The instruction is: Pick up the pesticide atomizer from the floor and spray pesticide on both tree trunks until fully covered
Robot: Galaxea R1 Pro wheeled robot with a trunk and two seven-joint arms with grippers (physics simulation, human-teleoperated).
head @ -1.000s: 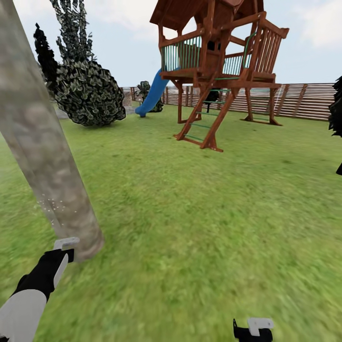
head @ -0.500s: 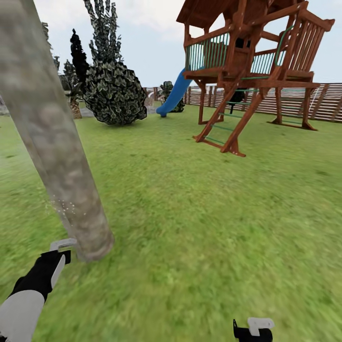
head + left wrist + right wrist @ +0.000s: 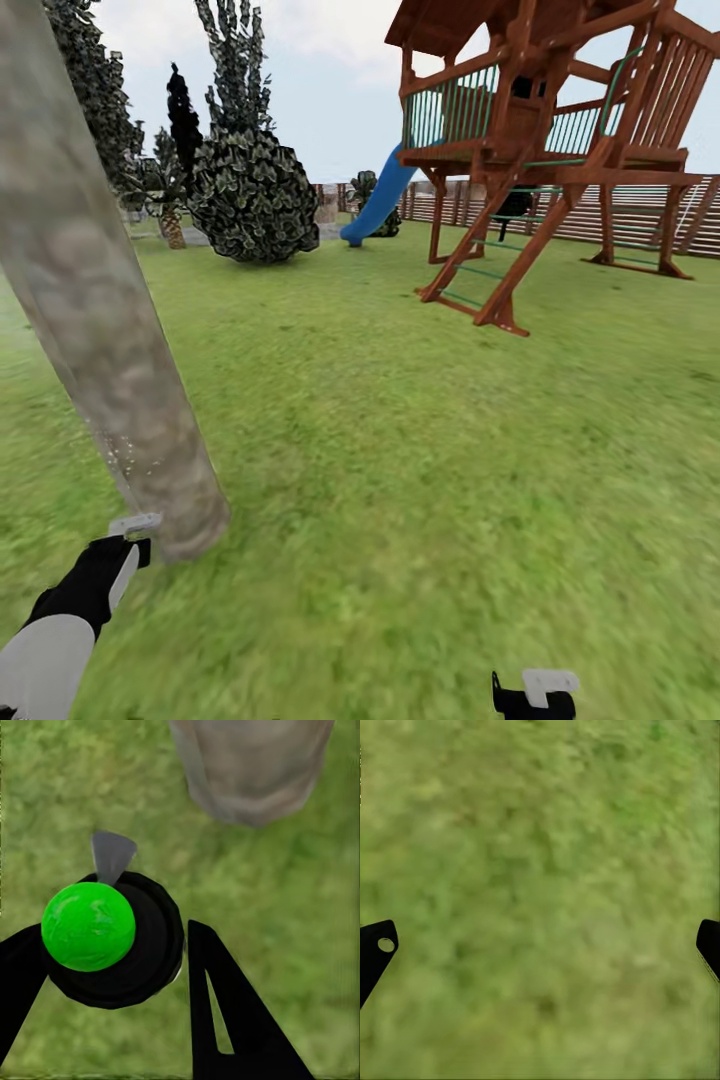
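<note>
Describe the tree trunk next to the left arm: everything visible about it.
The tree trunk is a thick, smooth, branchless column, mottled grey-tan with greenish patches. It leans, rising from the lawn toward the head view's upper left. Small whitish specks dot its lower part. The left gripper sits close beside its base; contact cannot be told.

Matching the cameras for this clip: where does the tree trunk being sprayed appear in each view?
Head view: the tree trunk leans along the left edge, its base just beyond the left gripper.
Left wrist view: trunk base at the top, beyond the held atomizer.
Right wrist view: not in it.
Shared landmark: the lawn.
</note>
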